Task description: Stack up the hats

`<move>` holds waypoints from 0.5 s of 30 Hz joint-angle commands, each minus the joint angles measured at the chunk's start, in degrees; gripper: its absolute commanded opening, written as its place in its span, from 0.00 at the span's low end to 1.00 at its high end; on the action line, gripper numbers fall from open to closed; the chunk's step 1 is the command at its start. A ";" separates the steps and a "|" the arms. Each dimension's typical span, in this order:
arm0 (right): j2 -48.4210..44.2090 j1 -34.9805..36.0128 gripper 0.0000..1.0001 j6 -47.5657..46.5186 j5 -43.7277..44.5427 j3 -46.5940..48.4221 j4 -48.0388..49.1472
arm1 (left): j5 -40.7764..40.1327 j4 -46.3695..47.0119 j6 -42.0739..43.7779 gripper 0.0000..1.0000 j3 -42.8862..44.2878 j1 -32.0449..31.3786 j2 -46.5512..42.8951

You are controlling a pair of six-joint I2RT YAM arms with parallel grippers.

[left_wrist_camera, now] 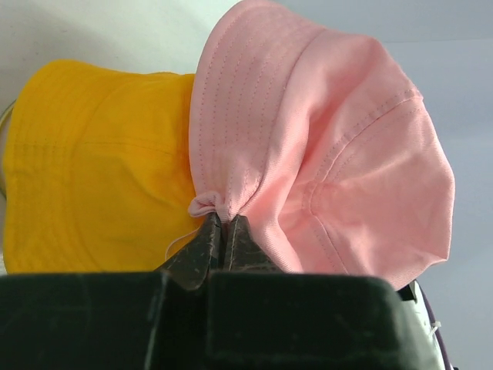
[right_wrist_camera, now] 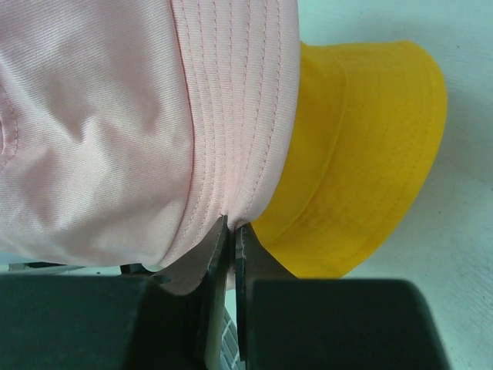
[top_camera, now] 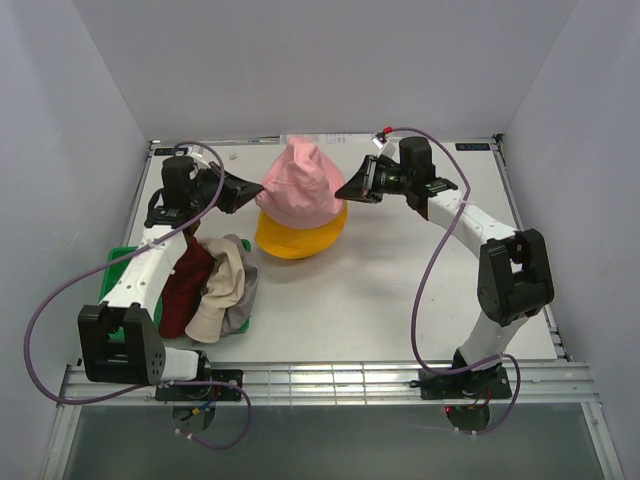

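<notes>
The pink hat [top_camera: 298, 188] sits atop the yellow-orange hat [top_camera: 300, 238]. The left end effector [top_camera: 255, 189] and right end effector [top_camera: 342, 190] touch its brim on either side. Left of the yellow-orange hat lie the dark red hat [top_camera: 183, 290], cream hat [top_camera: 222, 285] and grey hat [top_camera: 240, 300], heaped together.

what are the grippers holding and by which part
Both hold the pink hat by its brim: the left gripper pinches one edge, the right gripper the opposite edge, above the yellow hat.
</notes>
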 commanded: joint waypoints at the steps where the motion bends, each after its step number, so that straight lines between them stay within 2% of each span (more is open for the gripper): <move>1: -1.46 -0.16 0.08 -3.09 0.70 4.26 -2.68 | 0.55 -0.20 2.66 0.00 3.53 0.41 -2.26; 15: -0.85 -0.16 0.08 -4.14 0.52 9.27 -7.44 | 2.13 -2.39 7.23 0.00 8.02 0.41 -1.91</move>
